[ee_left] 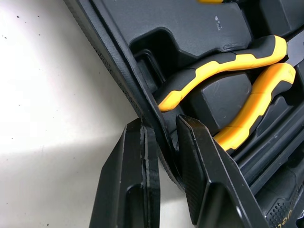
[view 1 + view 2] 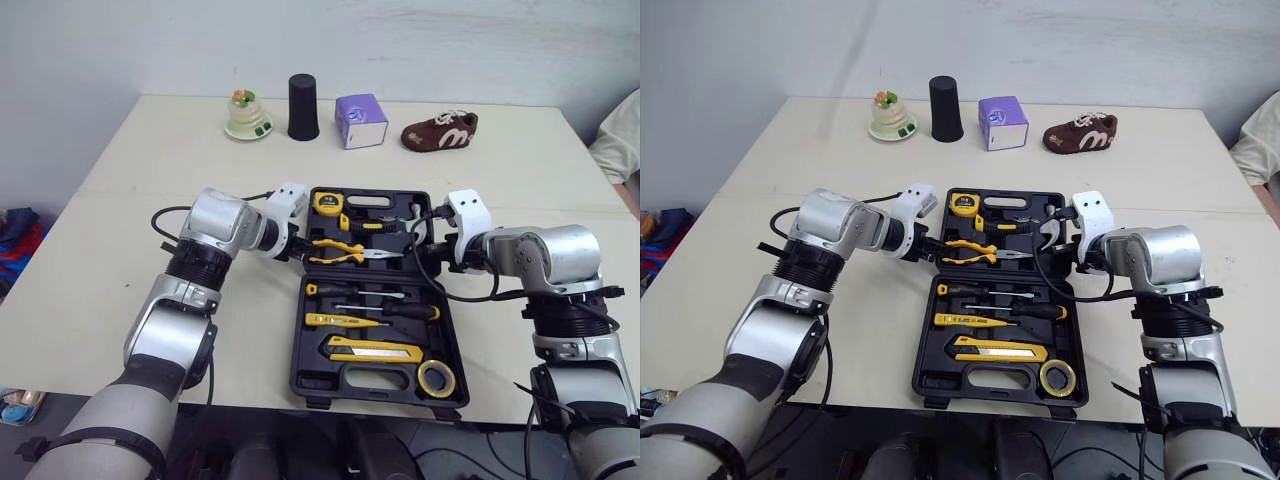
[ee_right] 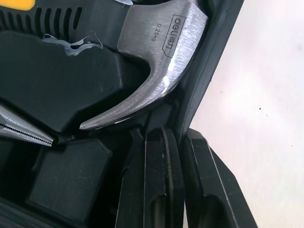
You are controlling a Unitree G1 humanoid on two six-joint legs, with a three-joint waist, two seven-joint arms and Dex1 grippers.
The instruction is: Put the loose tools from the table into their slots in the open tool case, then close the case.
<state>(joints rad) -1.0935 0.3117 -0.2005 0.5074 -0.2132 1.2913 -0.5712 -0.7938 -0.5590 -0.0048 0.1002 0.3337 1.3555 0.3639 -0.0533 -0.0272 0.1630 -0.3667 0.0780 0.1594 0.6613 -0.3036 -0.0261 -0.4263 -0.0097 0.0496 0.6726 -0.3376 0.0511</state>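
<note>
Black moulded plastic makes up the tool case (image 2: 312,383), which lies open and flat on the table (image 2: 150,180) between the two arms, one half far and one half near.

At its left side, the left gripper (image 2: 298,245) has the far half's side wall between its fingers (image 1: 137,156). One finger is outside by the table and one inside the tray, the jaws narrow and closed on that thin rim. Just inside it lie the yellow-handled pliers (image 2: 350,252), with a tape measure (image 2: 327,203) beyond them. The near half carries screwdrivers (image 2: 375,310), a utility knife (image 2: 375,350) and a roll of tape (image 2: 437,378). At the far half's right end the steel hammer (image 3: 161,57) sits in its recess. Beside it the right gripper (image 2: 432,240) pinches the right wall the same way, jaws narrow with the rim between them.

No loose tool shows on the table near the case, so closing looks like the step in hand. The shell is probably stiff but smooth, and the far half is likely heavy with steel. A hold on both side walls suits it, lifted evenly about the middle hinge. A slipping rim or a tool dropping from its recess is the likely risk.
</note>
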